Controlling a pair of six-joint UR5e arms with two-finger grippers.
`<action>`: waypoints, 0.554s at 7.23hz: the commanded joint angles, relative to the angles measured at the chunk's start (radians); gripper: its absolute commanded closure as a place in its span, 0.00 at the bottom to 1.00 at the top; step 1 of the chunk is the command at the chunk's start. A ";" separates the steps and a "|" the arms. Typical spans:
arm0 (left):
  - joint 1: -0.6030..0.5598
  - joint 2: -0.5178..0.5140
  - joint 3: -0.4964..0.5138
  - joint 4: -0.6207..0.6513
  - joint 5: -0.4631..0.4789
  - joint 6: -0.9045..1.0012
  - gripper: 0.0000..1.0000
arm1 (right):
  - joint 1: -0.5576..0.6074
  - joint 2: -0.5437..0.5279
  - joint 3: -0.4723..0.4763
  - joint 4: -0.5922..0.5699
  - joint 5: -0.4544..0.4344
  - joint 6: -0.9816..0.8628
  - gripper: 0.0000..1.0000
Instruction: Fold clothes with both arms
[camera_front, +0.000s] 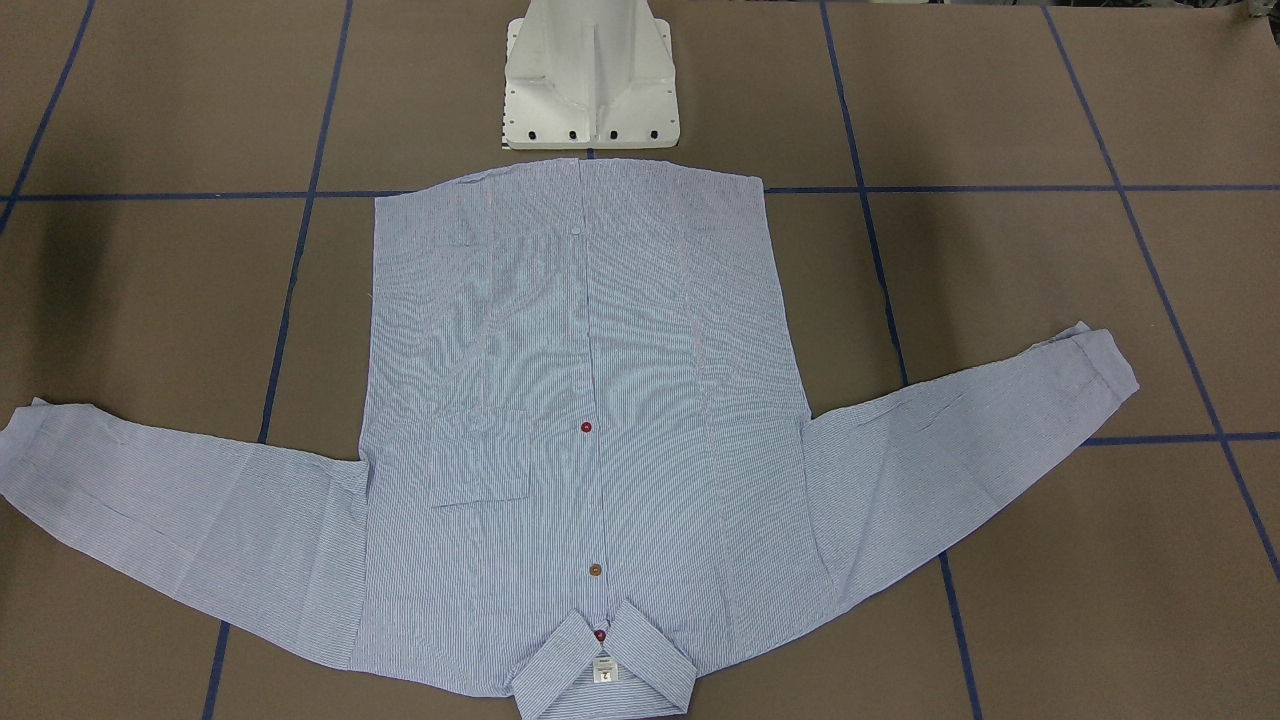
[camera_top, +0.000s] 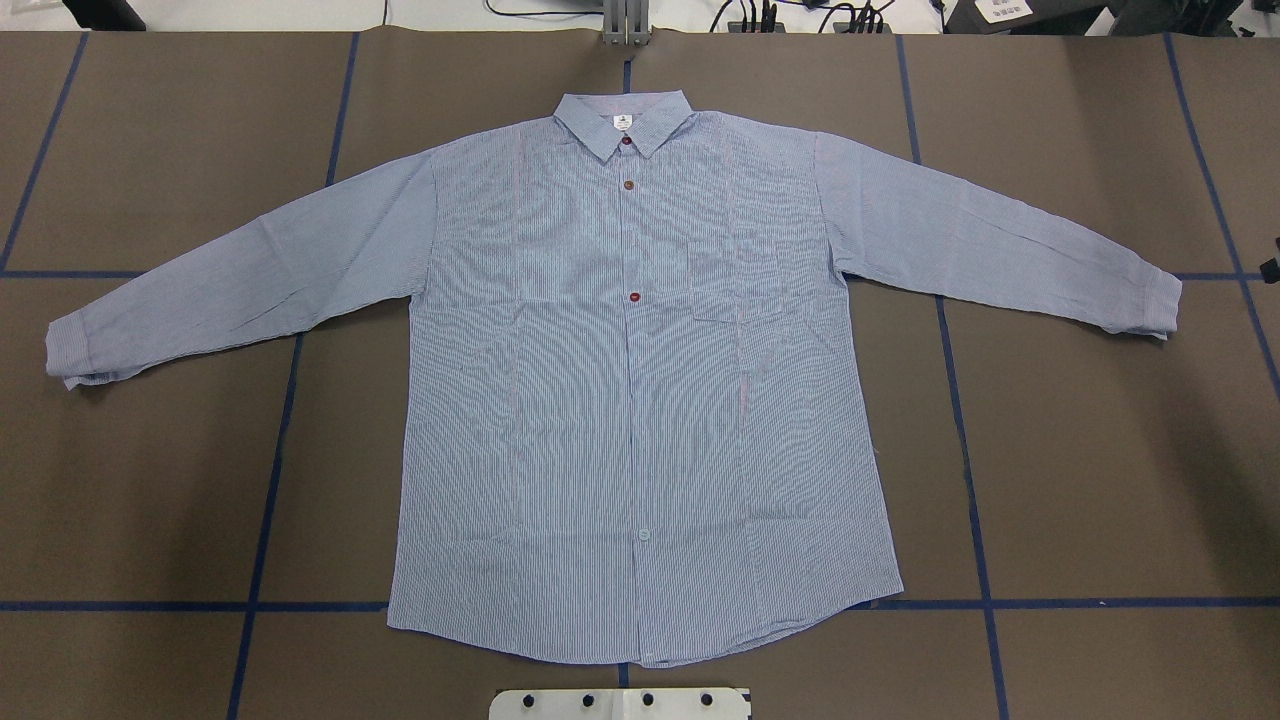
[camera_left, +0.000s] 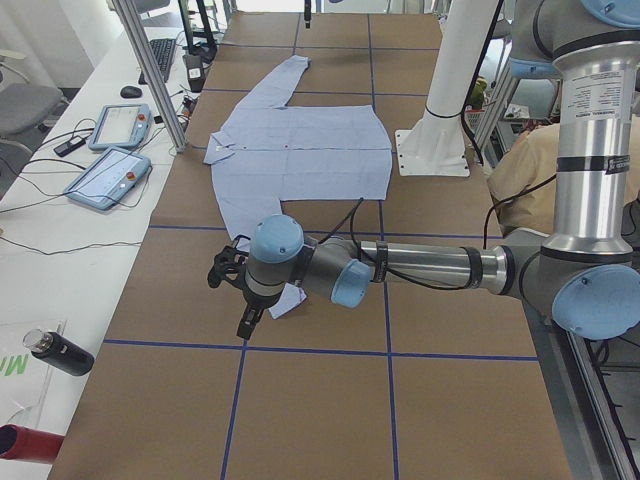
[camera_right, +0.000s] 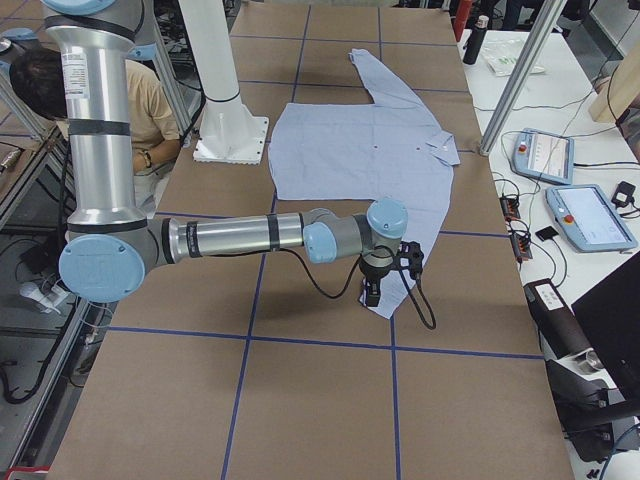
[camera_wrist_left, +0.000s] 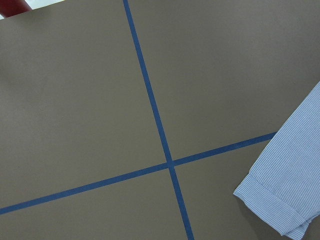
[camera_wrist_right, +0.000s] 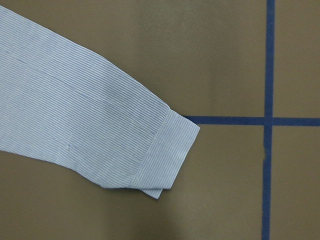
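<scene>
The clothes are one light blue striped shirt (camera_top: 640, 400) lying flat and front up on the brown table, collar on the far side from the robot and both sleeves spread out. It also shows in the front view as shirt (camera_front: 580, 400). In the left side view the near left arm's gripper (camera_left: 246, 325) hangs over the left sleeve's cuff (camera_wrist_left: 280, 200); I cannot tell if it is open or shut. In the right side view the near right arm's gripper (camera_right: 372, 293) hangs over the right sleeve's cuff (camera_wrist_right: 165, 150); its state is likewise unclear. No fingers show in either wrist view.
The white pedestal base (camera_front: 590, 80) stands at the shirt's hem. Blue tape lines (camera_top: 960, 400) grid the table. Teach pendants (camera_left: 110, 170) and a black bottle (camera_left: 60, 352) lie on the side bench. A person (camera_right: 130, 110) sits behind the robot.
</scene>
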 joint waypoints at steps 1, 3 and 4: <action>0.002 0.000 0.001 -0.013 0.000 -0.001 0.00 | -0.056 0.077 -0.230 0.337 -0.003 0.313 0.01; 0.003 0.001 0.001 -0.027 -0.001 -0.001 0.00 | -0.104 0.060 -0.243 0.499 -0.002 0.668 0.02; 0.003 0.000 0.001 -0.027 -0.001 -0.001 0.00 | -0.127 0.015 -0.248 0.560 -0.005 0.704 0.08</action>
